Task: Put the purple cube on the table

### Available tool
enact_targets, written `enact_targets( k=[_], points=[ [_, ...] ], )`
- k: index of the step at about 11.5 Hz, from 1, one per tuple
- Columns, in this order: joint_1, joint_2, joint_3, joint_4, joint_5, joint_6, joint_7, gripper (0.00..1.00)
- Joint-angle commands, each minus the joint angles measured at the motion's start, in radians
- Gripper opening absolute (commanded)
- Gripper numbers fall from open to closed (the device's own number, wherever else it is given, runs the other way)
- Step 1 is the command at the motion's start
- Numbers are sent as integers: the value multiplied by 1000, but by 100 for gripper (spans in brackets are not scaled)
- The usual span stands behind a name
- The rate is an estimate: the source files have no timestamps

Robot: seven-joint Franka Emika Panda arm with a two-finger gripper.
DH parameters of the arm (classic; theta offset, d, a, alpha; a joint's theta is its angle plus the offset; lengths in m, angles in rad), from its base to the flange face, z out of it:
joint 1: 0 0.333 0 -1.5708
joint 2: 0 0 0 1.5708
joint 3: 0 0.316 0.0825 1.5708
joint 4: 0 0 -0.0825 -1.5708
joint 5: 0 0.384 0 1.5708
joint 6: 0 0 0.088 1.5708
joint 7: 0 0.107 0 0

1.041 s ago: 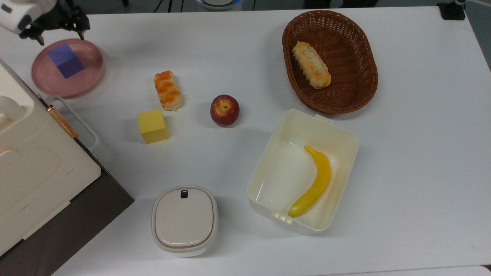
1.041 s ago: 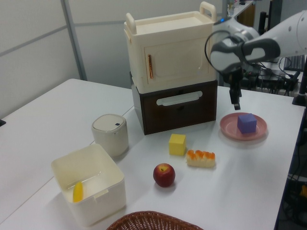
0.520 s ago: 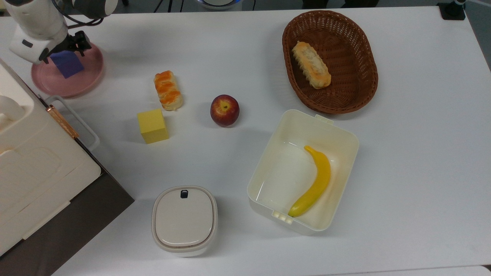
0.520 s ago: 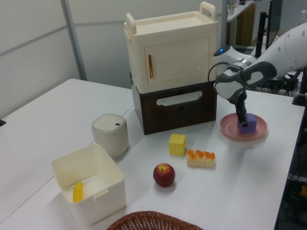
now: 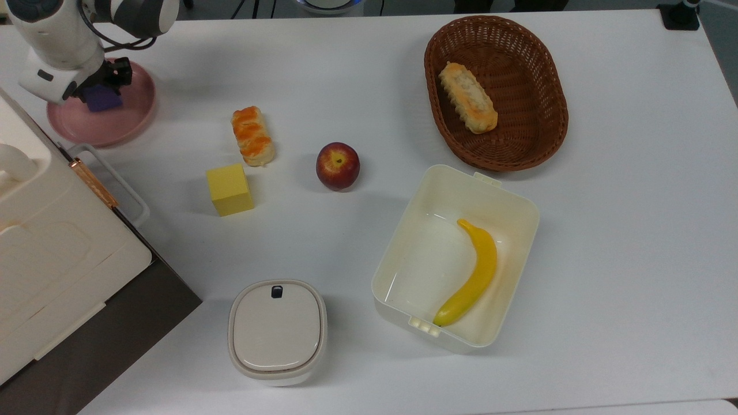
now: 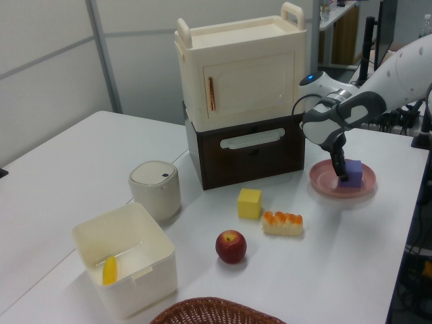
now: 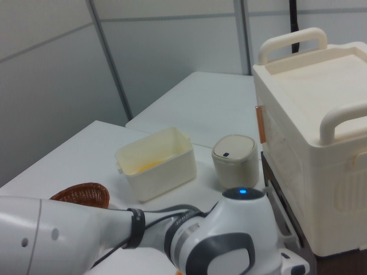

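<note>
One purple cube [image 5: 102, 99] sits at our claw's [image 5: 98, 86] six o'clock in the top view; whether it grips, we cannot tell.

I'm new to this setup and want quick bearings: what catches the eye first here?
The white robot arm, bent over the pink plate at the top view's upper left, with its tool down at the purple cube. Then the tall cream cabinet on a dark drawer unit beside the plate, and the banana in the open white box near the table's middle.
</note>
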Motion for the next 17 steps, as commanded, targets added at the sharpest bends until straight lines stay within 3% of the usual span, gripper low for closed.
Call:
enact_targets(
  k=[1, 7, 8, 9, 14, 17],
  points=[
    [23, -68, 39, 68, -1, -177, 15, 58],
    [34, -68, 231, 107, 97, -197, 300, 61],
    [46, -68, 249, 109, 103, -199, 346, 72],
    [66, -70, 251, 110, 103, -204, 391, 100],
    [219, -79, 251, 170, 123, -222, 690, 100],
    [314, -137, 251, 172, 125, -231, 869, 100]
  ],
)
